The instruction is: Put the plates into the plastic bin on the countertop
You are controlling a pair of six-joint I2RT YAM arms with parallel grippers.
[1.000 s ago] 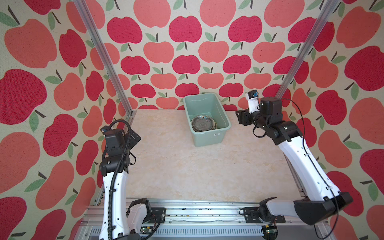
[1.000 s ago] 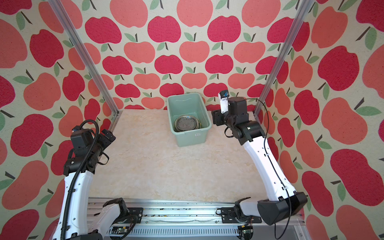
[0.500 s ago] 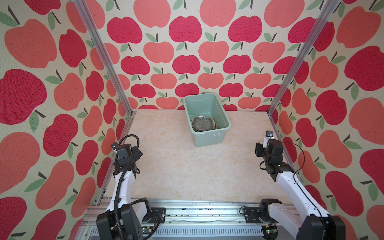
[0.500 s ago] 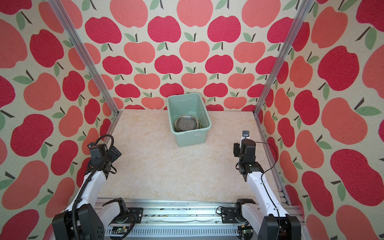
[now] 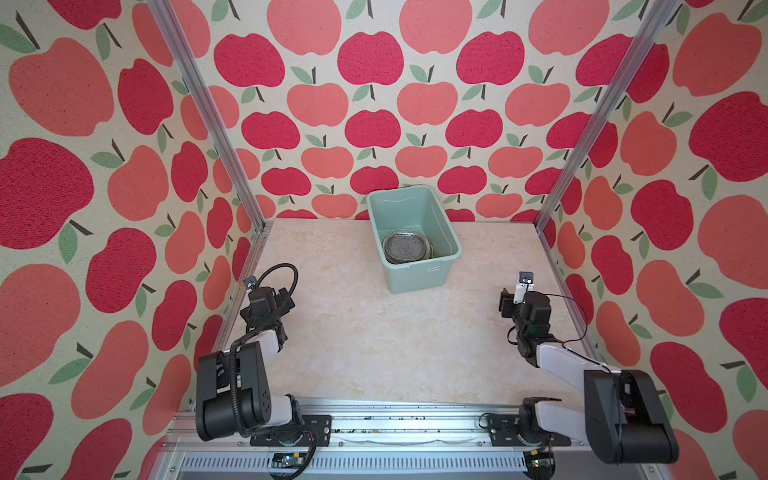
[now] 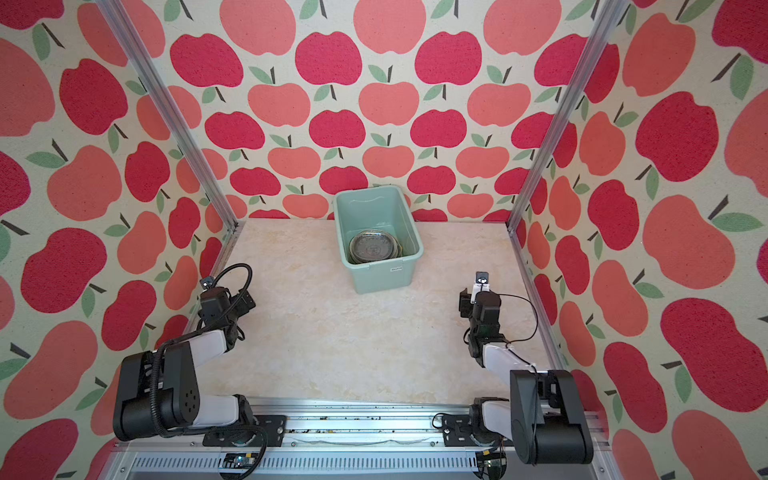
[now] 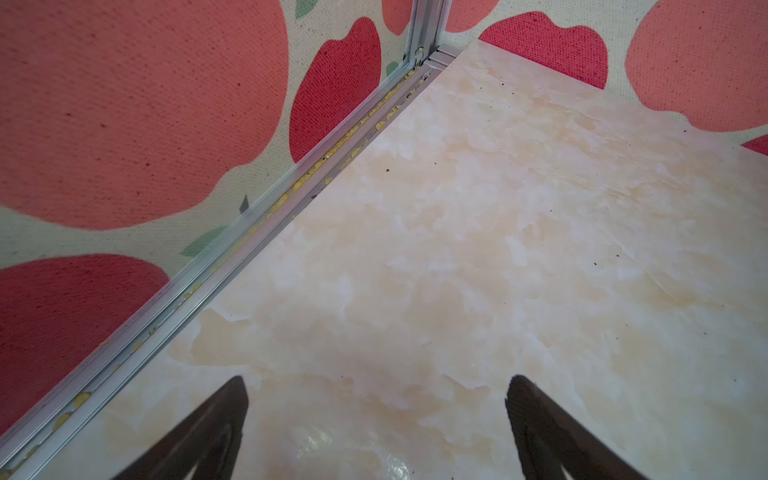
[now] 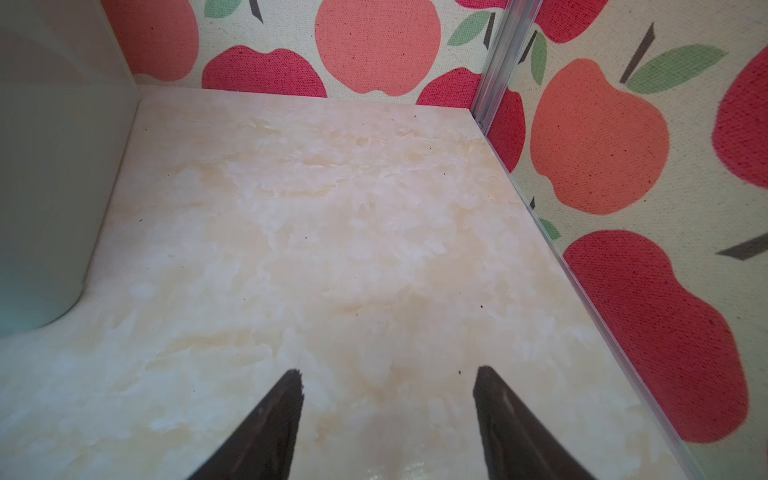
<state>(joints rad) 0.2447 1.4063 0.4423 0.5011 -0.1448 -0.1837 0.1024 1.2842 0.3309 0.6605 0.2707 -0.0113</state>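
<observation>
The mint-green plastic bin (image 5: 417, 276) (image 6: 384, 276) stands at the back middle of the countertop (image 5: 374, 340) (image 6: 353, 340). The plates lie stacked inside it with a clear glass one (image 5: 405, 248) (image 6: 374, 248) on top; those beneath are mostly hidden. My left gripper (image 5: 282, 301) (image 6: 243, 300) rests low by the left rail, open and holding nothing (image 7: 376, 415). By the right rail sits my right gripper (image 5: 505, 301) (image 6: 463, 301), open with only bare counter between its fingers (image 8: 388, 407). The bin's pale wall (image 8: 50, 187) shows at the edge of the right wrist view.
Apple-patterned walls close in the left, back and right. Aluminium rails (image 7: 232, 249) (image 8: 582, 282) edge the counter, and the left one holds yellow crumbs. Both arms' bases sit on the front rail (image 5: 395, 428).
Both arms have drawn back and folded down toward the front corners. The right gripper has left the bin's side. Both grippers' jaws stand as before.
</observation>
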